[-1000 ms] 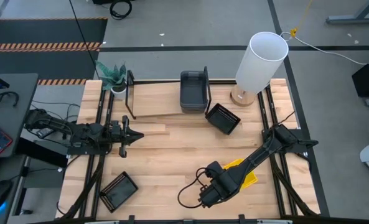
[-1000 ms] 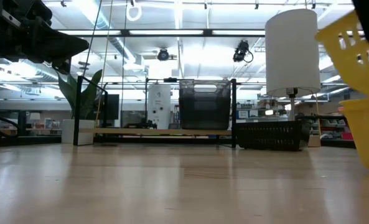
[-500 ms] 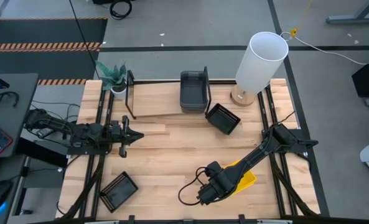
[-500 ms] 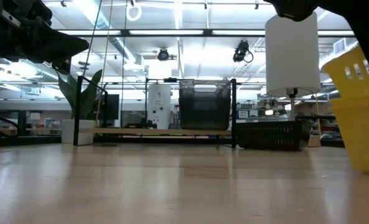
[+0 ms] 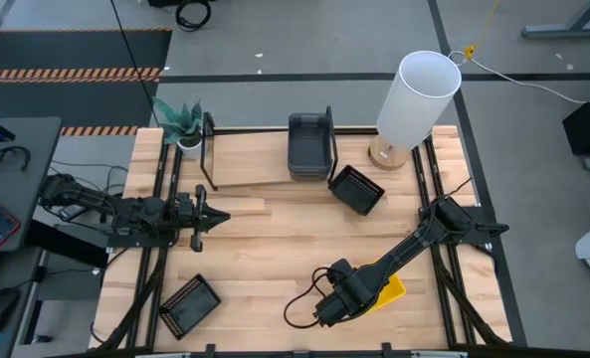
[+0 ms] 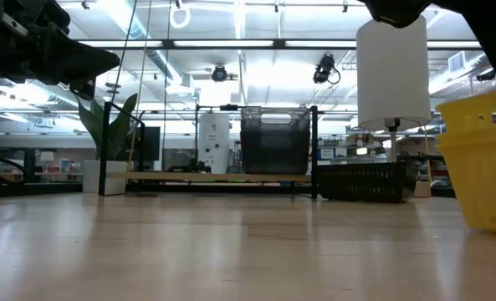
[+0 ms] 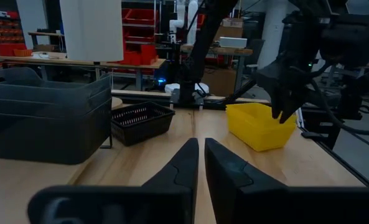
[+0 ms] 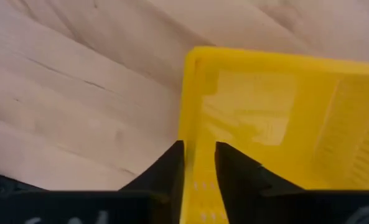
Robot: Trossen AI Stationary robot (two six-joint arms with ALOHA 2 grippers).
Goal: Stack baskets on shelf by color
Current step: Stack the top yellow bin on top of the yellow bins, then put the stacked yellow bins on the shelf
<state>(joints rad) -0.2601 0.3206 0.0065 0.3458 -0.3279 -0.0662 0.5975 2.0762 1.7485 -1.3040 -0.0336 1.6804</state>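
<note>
A yellow basket [image 5: 387, 289] sits near the table's near right; it also shows in the low view [image 6: 484, 167] and the left wrist view [image 7: 257, 124]. My right gripper [image 5: 338, 299] is opening on it. The shelf [image 5: 255, 164] stands at the far edge with a stack of dark grey baskets [image 5: 309, 145] on its board. One black mesh basket [image 5: 356, 189] rests on the table by the shelf's right end, another [image 5: 189, 303] lies near the near left corner. My left gripper [image 5: 213, 217] hovers shut at the table's left, touching nothing. My right gripper [image 8: 198, 155] is letting go of the yellow basket's end wall [image 8: 194, 127], the one toward the table's left. One finger [image 8: 170, 165] is outside the wall and one is inside. The fingers come from above, pointing down. The basket sits level, nested in another yellow basket.
A lamp with a tall white shade [image 5: 419, 94] stands at the far right, beside the shelf. A small potted plant [image 5: 181, 124] stands at the shelf's left end. Bare wood lies across the table's middle [image 5: 285, 249].
My right gripper has come down a little with the yellow basket. The basket, lifted and tilted a second ago, has sunk and levelled out into another yellow basket.
</note>
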